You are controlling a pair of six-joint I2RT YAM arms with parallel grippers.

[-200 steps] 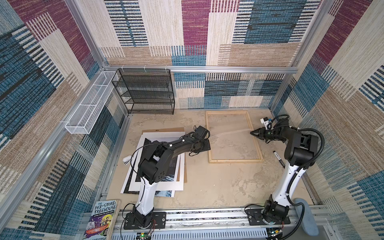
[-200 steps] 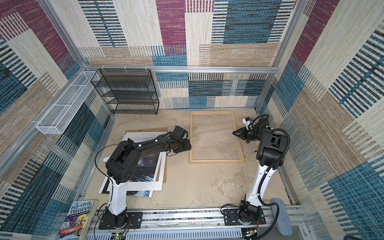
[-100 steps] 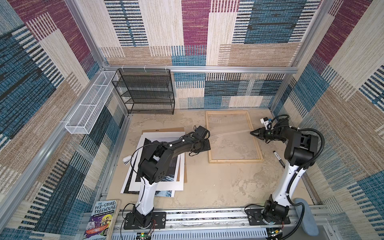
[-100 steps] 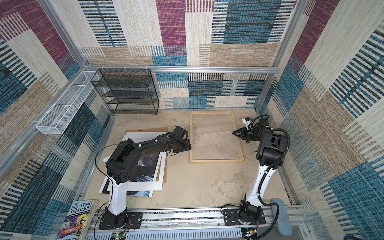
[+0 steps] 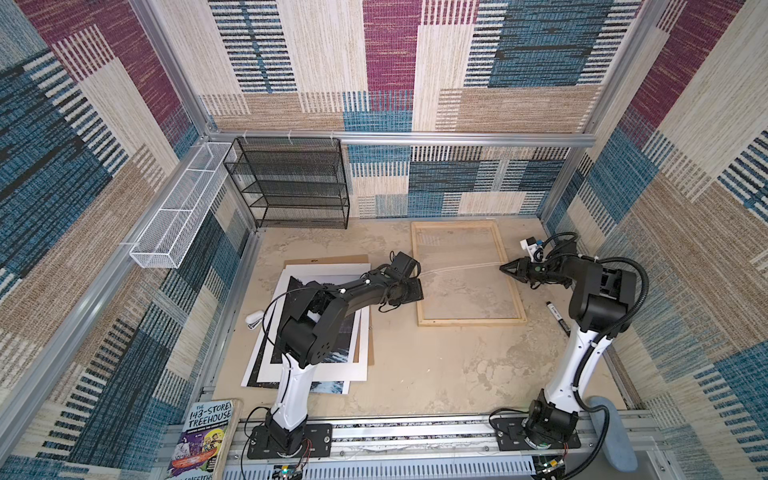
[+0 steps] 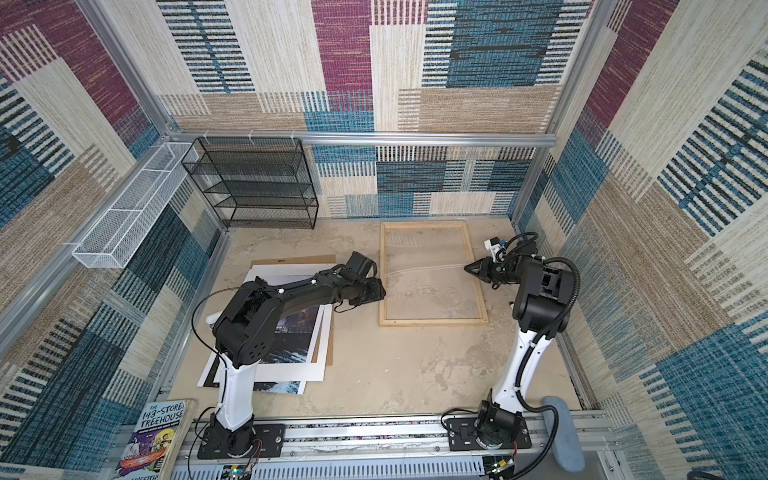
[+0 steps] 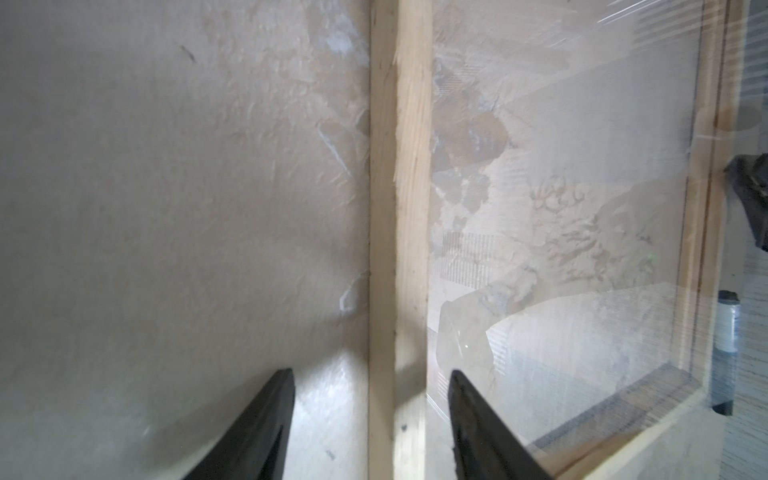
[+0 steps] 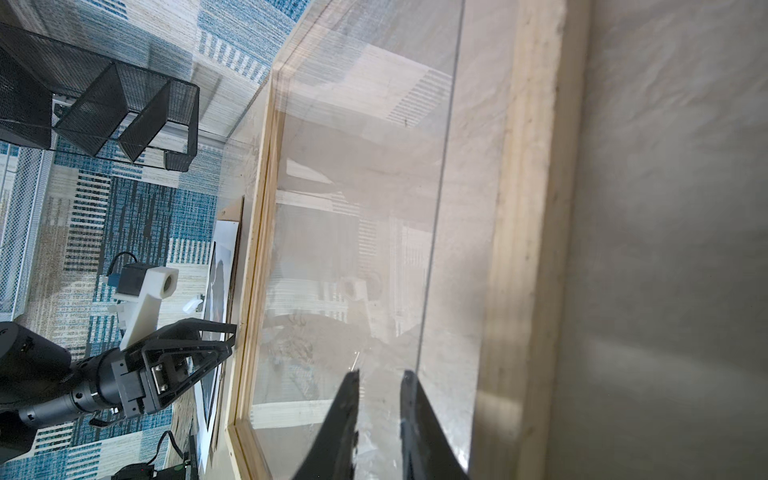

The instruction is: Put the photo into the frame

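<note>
The frame (image 5: 469,321) (image 6: 432,322) of pale wood lies flat on the table, a clear sheet (image 8: 353,166) inside it. My left gripper (image 5: 417,291) (image 7: 370,374) is open, one finger on each side of the frame's left strip (image 7: 399,208) without touching it. My right gripper (image 5: 503,267) (image 8: 379,372) hovers low over the frame's right side, jaws a narrow gap apart at the clear sheet's edge, nothing visibly pinched. The photo (image 5: 332,387) (image 6: 282,386) lies in a stack at the left, mostly covered by a white mat (image 5: 361,324) and the left arm.
A brown backing board (image 5: 324,261) lies under the stack. A black marker (image 5: 557,318) (image 7: 727,332) rests right of the frame. A black wire shelf (image 5: 291,183) stands at the back left and a white wire basket (image 5: 178,212) hangs on the left wall. A small white object (image 5: 252,322) sits by the stack.
The right gripper's jaws have parted a little. Both arms stay where they were, and the frame has not shifted.
</note>
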